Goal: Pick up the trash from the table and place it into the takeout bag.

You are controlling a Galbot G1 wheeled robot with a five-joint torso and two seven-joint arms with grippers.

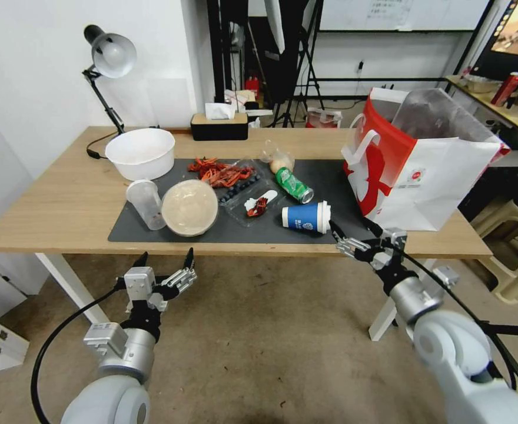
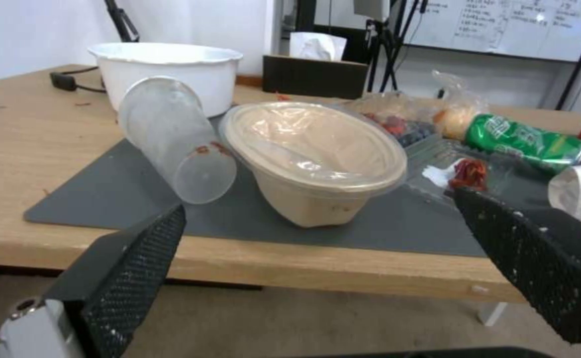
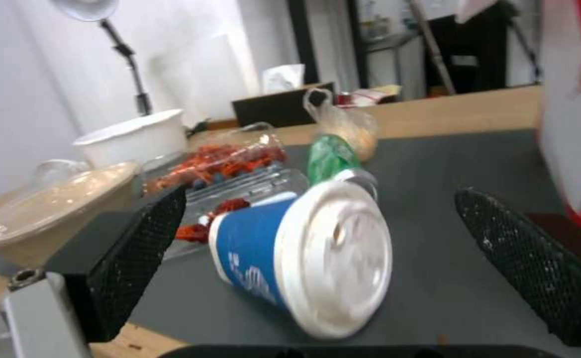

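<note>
While the blue paper cup with its white lid (image 1: 306, 217) lies on its side on the dark grey mat (image 1: 341, 182) beside the tall red-and-white paper takeout bag (image 1: 424, 162), the right gripper (image 1: 353, 237) hovers at the table edge facing it, fingers spread. The left gripper (image 1: 166, 260) hangs open below the round beige lidded bowl (image 1: 189, 207).

— What's at the back by the wall?
— A grey desk lamp (image 1: 110, 56), head tilted over a big white bowl (image 1: 140, 153).
— And beside that?
— A black tissue box (image 1: 219, 125), white tissue poking up. Beige plastic stools (image 1: 515, 250) stand off right.
</note>
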